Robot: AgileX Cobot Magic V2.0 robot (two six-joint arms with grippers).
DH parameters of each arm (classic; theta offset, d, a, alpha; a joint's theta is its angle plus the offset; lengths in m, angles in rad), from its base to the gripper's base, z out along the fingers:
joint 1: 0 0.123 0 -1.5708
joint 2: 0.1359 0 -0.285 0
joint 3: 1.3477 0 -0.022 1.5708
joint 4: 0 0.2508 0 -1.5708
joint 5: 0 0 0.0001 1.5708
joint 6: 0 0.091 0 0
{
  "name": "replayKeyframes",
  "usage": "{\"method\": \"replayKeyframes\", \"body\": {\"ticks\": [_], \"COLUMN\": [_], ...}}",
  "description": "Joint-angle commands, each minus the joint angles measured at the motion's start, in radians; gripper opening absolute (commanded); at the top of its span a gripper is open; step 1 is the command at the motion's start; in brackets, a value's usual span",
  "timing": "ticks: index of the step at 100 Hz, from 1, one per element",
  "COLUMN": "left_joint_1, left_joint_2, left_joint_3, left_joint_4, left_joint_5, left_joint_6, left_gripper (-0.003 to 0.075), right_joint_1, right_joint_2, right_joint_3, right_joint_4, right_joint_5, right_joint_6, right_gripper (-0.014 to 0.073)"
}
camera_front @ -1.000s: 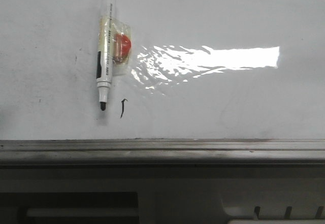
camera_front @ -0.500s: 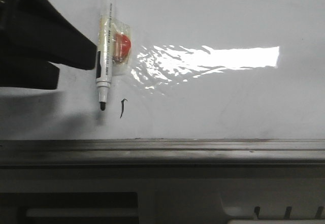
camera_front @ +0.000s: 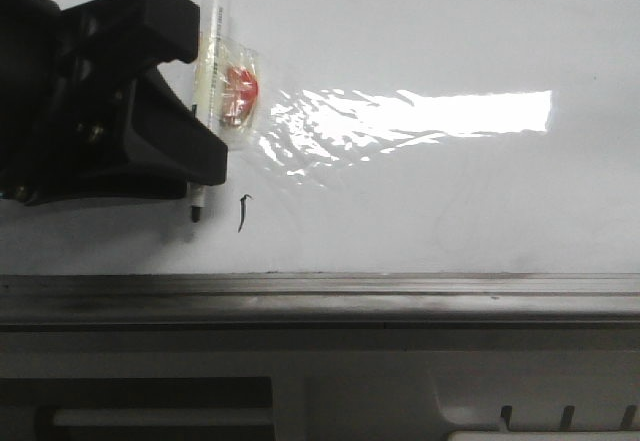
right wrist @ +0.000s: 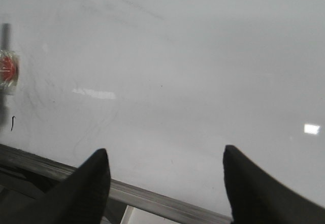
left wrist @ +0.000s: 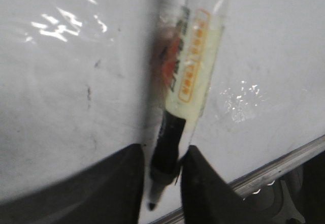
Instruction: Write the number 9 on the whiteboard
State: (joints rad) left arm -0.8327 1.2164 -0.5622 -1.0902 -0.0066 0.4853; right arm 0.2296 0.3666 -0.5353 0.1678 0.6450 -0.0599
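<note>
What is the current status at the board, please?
Left tool astride marker, fingers either side, not clamped. Right tool open, empty. Whiteboard shows only a small tick; no 9 yet. Nothing blocking.

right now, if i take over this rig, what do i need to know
Left pincer: jaws flank the white marker pen with a taped-on red piece, which lies on the glossy white whiteboard. Whether it is gripped cannot be told.
Right pincer: open, empty, above the board.
Done: only a tiny hooked black tick near the marker tip; no 9 yet.
Left: lift the marker, write the 9.
</note>
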Motion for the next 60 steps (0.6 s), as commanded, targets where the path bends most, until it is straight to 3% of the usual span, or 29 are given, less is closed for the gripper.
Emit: {"method": "replayKeyframes", "body": {"ticks": [1, 17, 26, 32, 42, 50, 60], "left_joint_1": [0.0, 0.0, 0.0, 0.0, -0.027, -0.047, -0.057], "left_joint_2": [0.005, -0.001, -0.022, -0.049, -0.103, -0.141, -0.174], "left_joint_3": [-0.023, -0.041, -0.045, -0.039, -0.034, -0.034, -0.029], "left_joint_4": [-0.01, 0.01, 0.038, 0.047, 0.04, 0.022, -0.08], "left_joint_5": [-0.088, -0.021, 0.082, 0.136, 0.19, 0.226, 0.281], "left_joint_6": [-0.003, -0.003, -0.003, 0.012, 0.168, 0.319, 0.531], "left_gripper": [-0.0021, -0.002, -0.002, -0.002, -0.002, -0.0019, -0.0017], "right_joint_1": [-0.005, -0.005, -0.004, 0.007, 0.035, 0.047, 0.048], "right_joint_2": [0.016, 0.016, 0.016, 0.019, 0.058, 0.11, 0.185], "right_joint_3": [-0.033, -0.033, -0.038, -0.04, -0.042, -0.042, -0.042], "right_joint_4": [0.008, 0.014, 0.156, 0.349, 0.691, 0.82, 0.874], "right_joint_5": [-0.077, -0.077, -0.082, -0.077, -0.002, 0.079, 0.163], "right_joint_6": [0.004, 0.002, -0.023, -0.161, -0.482, -0.638, -0.755], "right_gripper": [0.0411, 0.0411, 0.0411, 0.0411, 0.0411, 0.0411, 0.0412]}}
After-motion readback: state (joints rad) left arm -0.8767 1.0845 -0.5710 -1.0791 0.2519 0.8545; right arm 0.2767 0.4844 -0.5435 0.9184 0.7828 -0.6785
